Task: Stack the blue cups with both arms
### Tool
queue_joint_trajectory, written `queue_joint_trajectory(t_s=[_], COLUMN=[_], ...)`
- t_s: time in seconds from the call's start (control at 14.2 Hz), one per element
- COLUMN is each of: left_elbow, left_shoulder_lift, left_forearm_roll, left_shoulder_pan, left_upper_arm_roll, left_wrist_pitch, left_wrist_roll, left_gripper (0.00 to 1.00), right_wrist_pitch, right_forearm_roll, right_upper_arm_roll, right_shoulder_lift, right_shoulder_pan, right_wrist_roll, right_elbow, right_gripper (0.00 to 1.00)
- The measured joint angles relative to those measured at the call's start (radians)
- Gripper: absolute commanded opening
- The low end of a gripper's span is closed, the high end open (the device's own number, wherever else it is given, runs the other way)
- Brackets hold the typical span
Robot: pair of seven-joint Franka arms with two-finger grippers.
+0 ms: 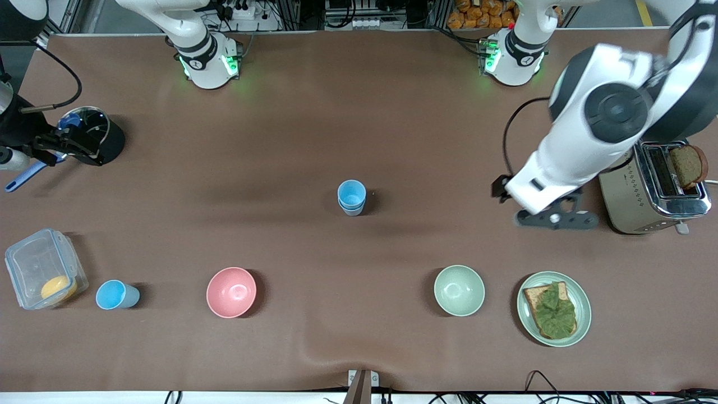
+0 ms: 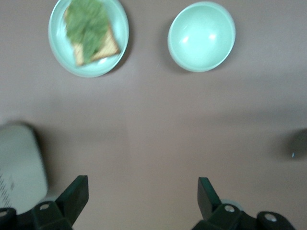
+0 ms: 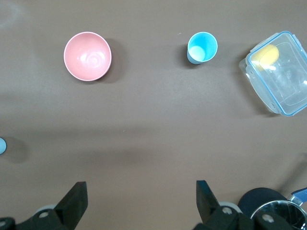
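Two light-blue cups stand nested in one stack at the middle of the table; their edge shows in the right wrist view. A single blue cup stands upright beside the clear container, toward the right arm's end; it also shows in the right wrist view. My left gripper is open and empty above bare table beside the toaster; in its wrist view nothing lies between the fingers. My right gripper is open and empty by the black pot, its wrist view showing bare table.
A pink bowl and a pale green bowl sit near the front camera. A green plate holds toast with lettuce. A toaster holds a slice of bread. A clear container holds a yellow item. A black pot stands near the right gripper.
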State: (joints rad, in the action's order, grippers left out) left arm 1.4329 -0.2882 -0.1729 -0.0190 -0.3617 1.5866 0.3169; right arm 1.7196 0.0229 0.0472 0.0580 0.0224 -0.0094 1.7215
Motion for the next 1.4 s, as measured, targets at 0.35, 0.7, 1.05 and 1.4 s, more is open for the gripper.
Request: queue_joint_trajectory(t_s=[0.35, 0.7, 1.05, 1.4], left_elbow=[0.004, 0.006, 0.03, 0.041], left_shoulder_lift=[0.058, 0.065, 0.101, 0.133], left_forearm_roll=[0.041, 0.129, 0.141, 0.145], left_shoulder_pan=[0.12, -0.122, -0.066, 0.029], left_upper_arm_roll=[0.016, 0.377, 0.441, 0.402], left_wrist_pitch=[-0.08, -0.045, -0.045, -0.066], left_wrist_roll=[-0.104, -0.206, -0.28, -0.304], left_gripper=[1.0, 1.0, 1.0, 1.0], right_wrist_pitch=[-0.001, -0.002, -0.002, -0.003], right_forearm_roll=[0.0, 0.0, 0.0, 0.0], right_upper_arm_roll=[0.0, 0.0, 0.0, 0.0], right_shoulder_lift=[0.0, 0.0, 0.0, 0.0], right_shoulder_pan=[0.0, 0.0, 0.0, 0.0], right_wrist_roll=[0.0, 0.0, 0.0, 0.0], right_elbow=[0.0, 0.0, 0.0, 0.0], right_gripper=[1.0, 1.0, 1.0, 1.0])
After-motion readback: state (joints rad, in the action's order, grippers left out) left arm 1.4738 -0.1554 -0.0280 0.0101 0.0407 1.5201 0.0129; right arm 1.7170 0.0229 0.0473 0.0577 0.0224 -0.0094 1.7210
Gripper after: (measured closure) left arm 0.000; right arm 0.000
